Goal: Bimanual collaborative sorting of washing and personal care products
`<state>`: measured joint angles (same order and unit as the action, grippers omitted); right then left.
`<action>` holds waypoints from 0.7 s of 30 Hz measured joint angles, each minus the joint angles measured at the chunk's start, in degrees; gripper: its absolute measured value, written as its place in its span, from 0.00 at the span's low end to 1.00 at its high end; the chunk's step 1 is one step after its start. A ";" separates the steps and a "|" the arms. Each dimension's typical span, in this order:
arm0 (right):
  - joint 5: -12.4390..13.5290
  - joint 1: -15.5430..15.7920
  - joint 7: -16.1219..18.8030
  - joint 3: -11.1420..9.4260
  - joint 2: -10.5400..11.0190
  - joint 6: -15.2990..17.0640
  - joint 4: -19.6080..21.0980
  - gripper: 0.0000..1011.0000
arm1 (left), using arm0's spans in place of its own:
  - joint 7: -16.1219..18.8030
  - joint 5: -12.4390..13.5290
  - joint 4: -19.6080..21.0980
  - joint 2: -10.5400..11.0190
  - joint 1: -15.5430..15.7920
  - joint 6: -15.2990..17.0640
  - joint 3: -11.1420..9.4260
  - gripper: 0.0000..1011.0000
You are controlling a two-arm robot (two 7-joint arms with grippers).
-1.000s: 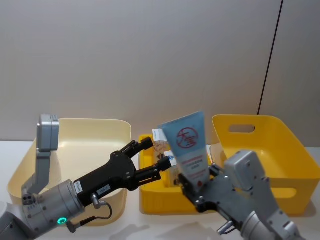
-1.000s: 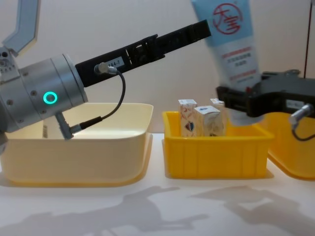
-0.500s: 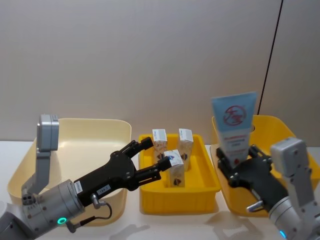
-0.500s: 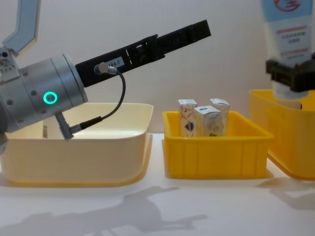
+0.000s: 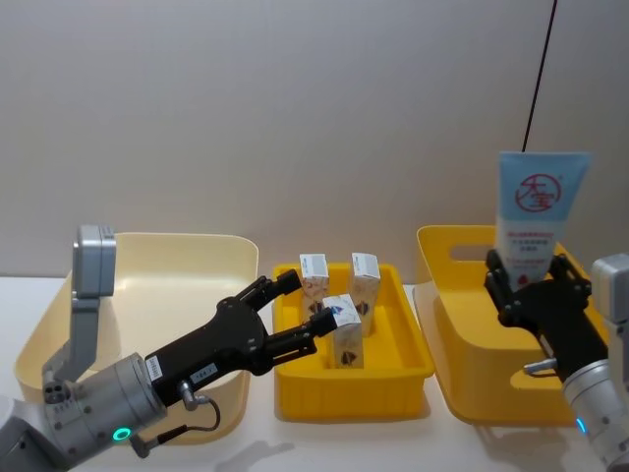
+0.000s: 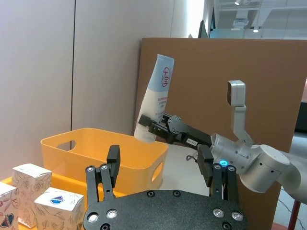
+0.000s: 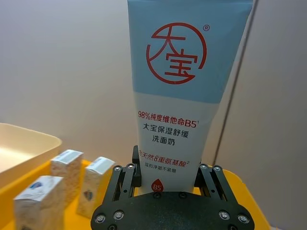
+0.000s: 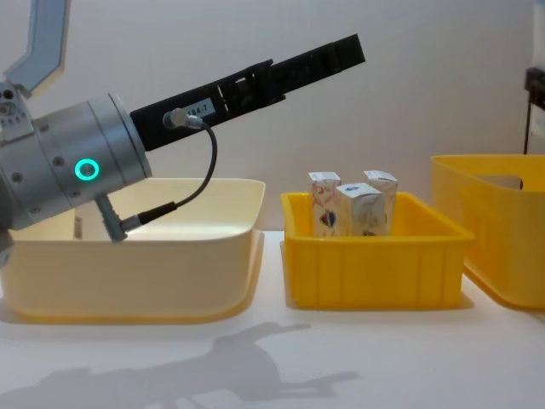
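- To the right of the shallow rectangular yellow plastic tray (image 5: 344, 398), and well above its rim, my right gripper (image 5: 529, 280) was clamped on the lower end of a tall pale-blue squeeze tube (image 5: 536, 206) with a red circle logo and red print.
- The tube stood upright, with its logo end uppermost.
- Just right of the tray sat a deep yellow plastic bin (image 5: 462, 324).
- Inside the tray, three small upright white cartons (image 5: 364, 278) with dark emblems stood close together.
- Above the tray's left side my left gripper (image 5: 307, 298) hovered with its fingers spread wide, holding nothing and clear of the cartons.
- Just left of the tray lay a wide cream plastic bin (image 5: 177, 265).
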<state>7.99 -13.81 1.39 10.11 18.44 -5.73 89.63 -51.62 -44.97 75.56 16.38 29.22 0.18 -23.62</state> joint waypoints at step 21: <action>-3.28 -0.69 -5.06 -2.37 -2.33 8.85 -1.39 0.54 | 0.00 0.00 0.00 0.00 0.00 0.00 0.00 0.99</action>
<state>4.71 -14.49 -3.67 7.75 16.11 3.12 88.24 -51.62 -44.97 75.56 16.38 29.23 0.18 -23.62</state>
